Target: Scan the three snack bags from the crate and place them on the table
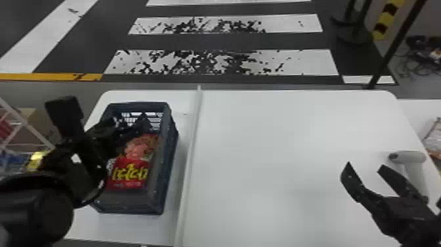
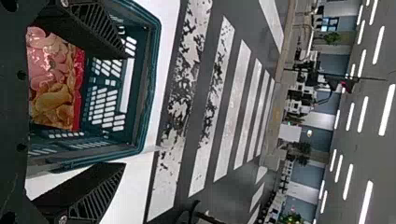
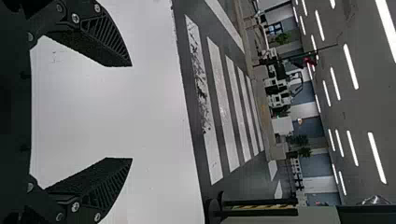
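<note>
Spreading its fingers wide, the left end effector [image 1: 102, 113] sits in the left part of the head view, empty. One finger overlaps the upper part of the blue crate [image 1: 171, 134], while the other stands off to the crate's left.

Inside the crate, in the left half of the frame, lies a red snack bag [image 1: 129, 172] with yellow lettering and a picture of food toward its upper end. Whether other bags lie beneath it, I cannot tell.

At lower right, the right end effector [image 1: 365, 165] is also well open, holding nothing, above the white bench [image 1: 279, 131]. Just beside it, near the bench's right edge, is a pale grey scanner [image 1: 408, 157]. A raised strip [image 1: 189, 157] runs down the bench between crate and scanner, and striped flooring [image 1: 226, 62] crosses the top of the frame.
</note>
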Available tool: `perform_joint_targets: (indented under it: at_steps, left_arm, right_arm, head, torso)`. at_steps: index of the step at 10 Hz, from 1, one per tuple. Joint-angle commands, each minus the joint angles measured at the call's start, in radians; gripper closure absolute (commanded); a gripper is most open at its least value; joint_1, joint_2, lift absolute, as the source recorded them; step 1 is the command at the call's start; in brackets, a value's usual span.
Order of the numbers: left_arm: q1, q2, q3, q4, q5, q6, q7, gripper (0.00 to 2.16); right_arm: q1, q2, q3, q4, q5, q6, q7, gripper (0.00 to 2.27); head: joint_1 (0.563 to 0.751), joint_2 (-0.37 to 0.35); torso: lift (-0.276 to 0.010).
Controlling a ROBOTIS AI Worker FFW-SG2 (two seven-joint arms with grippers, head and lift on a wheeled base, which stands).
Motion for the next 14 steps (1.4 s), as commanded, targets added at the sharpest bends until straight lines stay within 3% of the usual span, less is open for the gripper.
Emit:
perform_joint_targets:
  at_steps: [1,3,5,6,7,9,11,14]
  left_arm:
    - [-0.048,0.0,-0.007,0.016,-0.011,0.134,0.016,0.07]
    - [-0.108,0.0,-0.03,0.046,-0.071,0.288,0.036,0.09]
    - [-0.149,0.001,-0.044,0.071,-0.092,0.364,0.036,0.15]
    - [-0.186,0.001,-0.056,0.08,-0.126,0.481,0.054,0.15]
    - [-0.212,0.003,-0.061,0.1,-0.138,0.511,0.053,0.15]
    - [-0.284,0.021,-0.088,0.14,-0.204,0.72,0.023,0.15]
    - [-0.307,0.04,-0.091,0.157,-0.223,0.769,-0.01,0.15]
    - [-0.312,0.046,-0.099,0.174,-0.259,0.772,-0.021,0.15]
  right_arm:
    - [-0.003,-0.006,0.0,0.004,-0.002,0.005,0.0,0.19]
    - [-0.01,-0.013,0.0,0.017,-0.008,0.008,-0.002,0.19]
    - [-0.021,-0.016,0.005,0.031,-0.011,0.005,-0.002,0.19]
    - [-0.027,-0.018,0.007,0.038,-0.011,0.005,-0.002,0.19]
    - [-0.03,-0.016,0.011,0.044,-0.011,0.005,-0.002,0.19]
    - [-0.036,-0.016,0.016,0.052,-0.011,-0.002,-0.002,0.19]
    - [-0.038,-0.016,0.02,0.061,-0.011,-0.008,-0.002,0.19]
    - [-0.047,-0.016,0.033,0.064,-0.003,-0.011,-0.003,0.19]
  head:
    - [0.695,0.1]
    - [0.695,0.097]
    - [0.695,0.097]
    - [0.695,0.098]
    - [0.695,0.102]
    - [0.695,0.108]
    - [0.695,0.119]
    - [0.695,0.136]
  torso:
    - [-0.062]
    - [-0.062]
    - [-0.062]
    - [-0.062]
    - [-0.062]
    - [-0.062]
    - [-0.062]
    - [-0.062]
